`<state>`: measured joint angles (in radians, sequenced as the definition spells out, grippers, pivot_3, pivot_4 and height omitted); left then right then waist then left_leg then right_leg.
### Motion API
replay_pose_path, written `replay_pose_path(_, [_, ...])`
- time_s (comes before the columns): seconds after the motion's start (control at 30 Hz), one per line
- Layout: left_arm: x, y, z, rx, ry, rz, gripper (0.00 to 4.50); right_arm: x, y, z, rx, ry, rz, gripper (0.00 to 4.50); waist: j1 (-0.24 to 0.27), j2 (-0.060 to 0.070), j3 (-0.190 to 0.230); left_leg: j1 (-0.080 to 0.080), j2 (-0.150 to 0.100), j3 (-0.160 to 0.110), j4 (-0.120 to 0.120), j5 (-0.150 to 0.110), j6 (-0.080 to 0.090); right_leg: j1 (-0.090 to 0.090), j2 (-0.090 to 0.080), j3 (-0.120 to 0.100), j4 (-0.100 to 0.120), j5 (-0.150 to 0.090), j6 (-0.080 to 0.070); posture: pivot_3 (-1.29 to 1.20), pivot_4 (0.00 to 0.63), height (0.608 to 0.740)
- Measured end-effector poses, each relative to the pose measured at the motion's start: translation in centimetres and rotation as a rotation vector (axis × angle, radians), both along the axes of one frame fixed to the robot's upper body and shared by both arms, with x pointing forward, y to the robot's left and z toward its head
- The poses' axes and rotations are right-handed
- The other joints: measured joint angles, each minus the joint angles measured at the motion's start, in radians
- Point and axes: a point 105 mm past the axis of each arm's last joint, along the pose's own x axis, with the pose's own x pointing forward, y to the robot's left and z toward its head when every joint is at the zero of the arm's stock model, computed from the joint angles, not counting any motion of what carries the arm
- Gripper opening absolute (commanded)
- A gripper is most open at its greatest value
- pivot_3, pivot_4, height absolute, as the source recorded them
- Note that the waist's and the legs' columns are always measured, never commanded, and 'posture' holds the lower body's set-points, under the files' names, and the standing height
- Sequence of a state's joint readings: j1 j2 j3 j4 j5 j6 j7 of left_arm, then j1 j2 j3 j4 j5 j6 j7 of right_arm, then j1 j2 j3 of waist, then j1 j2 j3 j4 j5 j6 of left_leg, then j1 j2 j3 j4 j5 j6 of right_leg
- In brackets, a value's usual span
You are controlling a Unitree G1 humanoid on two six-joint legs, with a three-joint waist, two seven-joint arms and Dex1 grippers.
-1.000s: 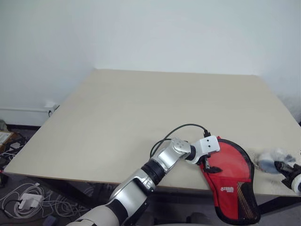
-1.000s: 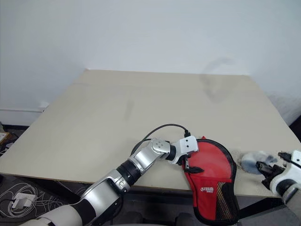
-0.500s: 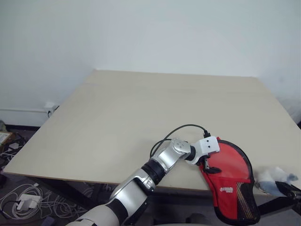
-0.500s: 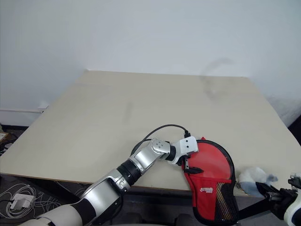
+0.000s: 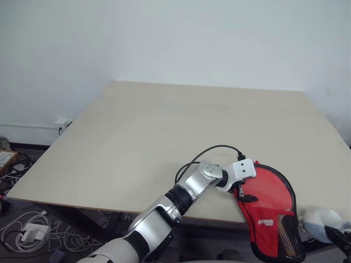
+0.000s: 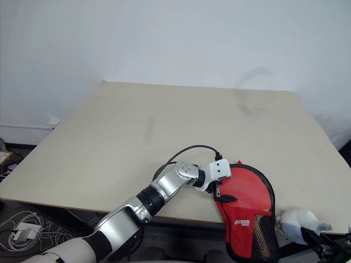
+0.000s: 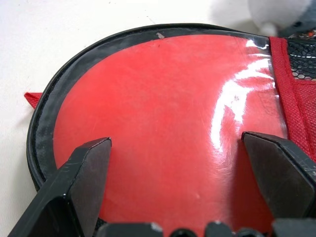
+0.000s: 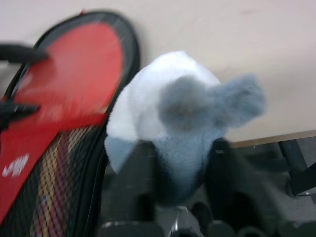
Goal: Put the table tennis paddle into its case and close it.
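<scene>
The red case (image 5: 271, 205) lies at the table's front right, its mesh end hanging over the edge. The paddle's red face (image 7: 163, 103) shows through the clear window, and a pale striped handle shows through the mesh (image 8: 44, 182). My left gripper (image 5: 242, 192) rests on the round end, open, with one finger (image 7: 84, 182) on each side of the window. My right gripper (image 8: 182, 150) is just right of the case at the table's edge. Its fingers hold a pale bluish-white plush lump (image 8: 168, 94) between them.
The beige table (image 5: 164, 126) stretches bare toward the white wall. A black cable (image 5: 211, 150) loops from my left wrist over the tabletop. Loose cables and a plug (image 5: 30, 230) lie on the floor at the left.
My right gripper has pulled back from the tabletop to the front edge, carrying the pale lump with it. The left gripper and the case have stayed put.
</scene>
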<state>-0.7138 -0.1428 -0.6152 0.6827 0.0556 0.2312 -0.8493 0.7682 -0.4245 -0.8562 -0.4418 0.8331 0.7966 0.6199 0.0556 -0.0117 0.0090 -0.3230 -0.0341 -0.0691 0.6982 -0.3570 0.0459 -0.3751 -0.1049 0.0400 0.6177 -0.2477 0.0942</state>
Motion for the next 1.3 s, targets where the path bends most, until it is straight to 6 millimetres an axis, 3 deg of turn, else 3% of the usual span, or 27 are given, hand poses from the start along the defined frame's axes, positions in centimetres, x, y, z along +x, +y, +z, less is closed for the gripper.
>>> replay_pose_path(0.13, [0.1,0.0,0.0,0.002,0.000,-0.001,4.50,0.2,-0.1,0.2,-0.002,-0.008,-0.008,3.94,0.000,0.000,0.000,0.000,0.000,0.000,0.000,0.000,0.000,0.000,0.000,0.000,-0.001,0.000,0.000,0.00,0.000,0.716])
replay_pose_path(0.57, [0.2,0.1,-0.1,0.002,0.009,0.001,4.50,4.1,-1.3,1.6,-0.099,-0.011,0.062,3.94,-0.001,-0.001,-0.001,0.000,0.000,0.001,0.000,0.000,0.000,0.001,0.000,0.000,-0.003,0.001,-0.001,0.00,0.000,0.716])
replay_pose_path(0.77, [0.2,0.1,-0.1,0.000,0.019,0.004,4.50,4.0,-1.8,1.5,-0.081,0.066,0.111,3.94,-0.001,-0.002,-0.001,0.000,0.001,0.001,0.000,0.000,0.000,0.002,0.001,0.000,-0.004,0.001,-0.001,0.00,0.000,0.716])
replay_pose_path(1.07, [0.4,0.1,-0.1,0.001,0.021,0.006,4.50,4.3,-0.9,1.0,0.012,0.204,0.270,3.94,-0.002,-0.003,-0.001,0.000,0.001,0.001,0.000,0.000,0.001,0.002,0.001,0.000,-0.006,0.001,-0.002,0.00,0.000,0.716])
replay_pose_path(1.3, [0.4,0.2,-0.1,0.002,0.020,0.007,4.50,4.4,-0.4,0.9,0.028,0.214,0.308,1.67,-0.002,-0.003,-0.001,0.000,0.001,0.001,0.000,0.000,0.001,0.002,0.001,0.000,-0.006,0.002,-0.001,0.00,0.000,0.716])
